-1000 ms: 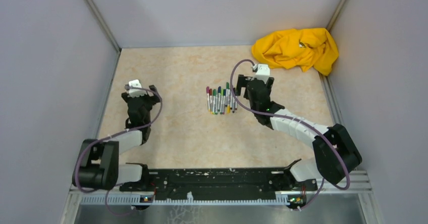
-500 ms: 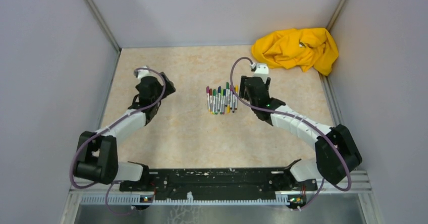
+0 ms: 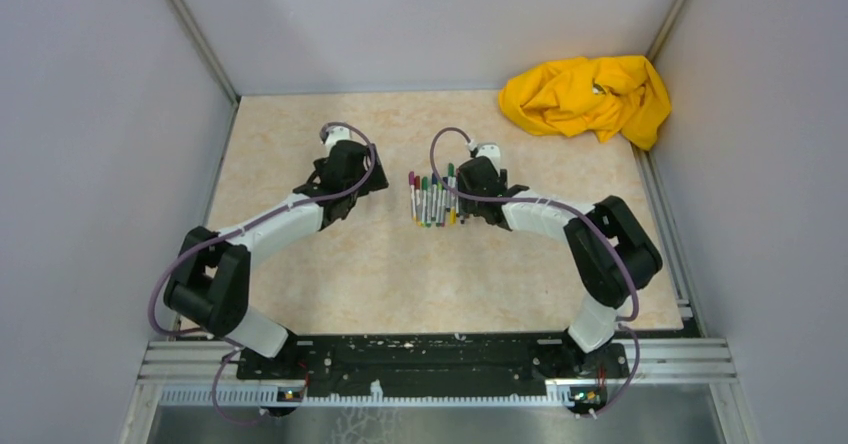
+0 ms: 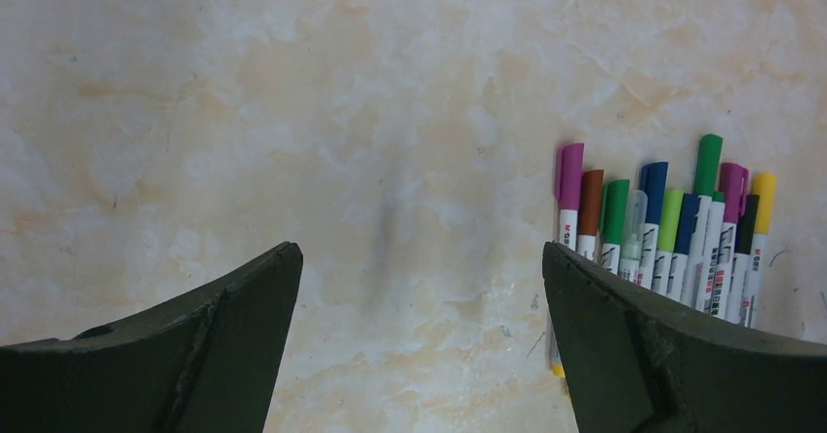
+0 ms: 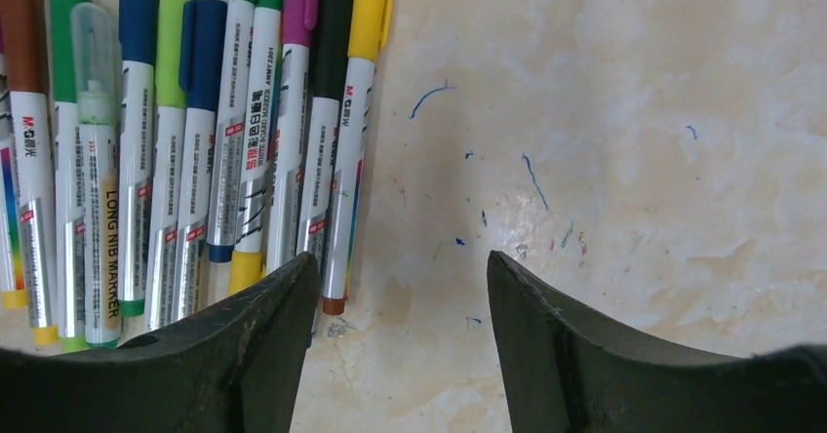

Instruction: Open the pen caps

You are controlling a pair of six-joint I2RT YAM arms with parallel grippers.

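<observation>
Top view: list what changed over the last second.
The left gripper swung right and farther out, toward the pens; it now sits open to their left. The right gripper came down by the row's right edge, closing, its arm folding in. Nothing was grasped. The pens and the yellow cloth stayed put.

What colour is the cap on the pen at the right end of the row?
The cap is yellow, clearest in the right wrist view.
</observation>
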